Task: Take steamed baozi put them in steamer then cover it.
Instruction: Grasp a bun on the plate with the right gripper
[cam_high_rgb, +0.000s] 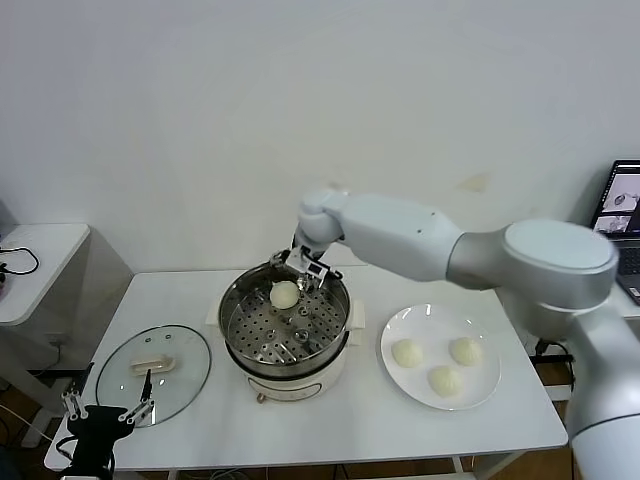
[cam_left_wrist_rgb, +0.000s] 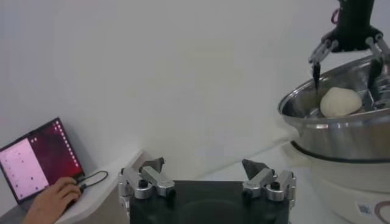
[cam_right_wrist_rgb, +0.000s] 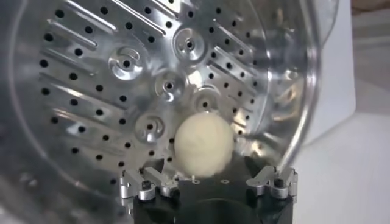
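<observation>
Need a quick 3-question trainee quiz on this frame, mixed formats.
1. True or false: the round clear glass lid covers the shiny stainless-steel steamer pot.
2. How many cream-white dough buns lie on the flat white plate?
3. The right hand, fingers open, is: A) above the one bun in the steamer; B) over the plate; C) on the lid.

Key: 1 false, it lies on the white table near the open left hand; 2 three; 3 A.

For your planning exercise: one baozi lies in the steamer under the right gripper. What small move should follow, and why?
Probably lift the open right gripper clear of the steamer: its baozi rests free on the tray, while three baozi wait on the plate.
</observation>
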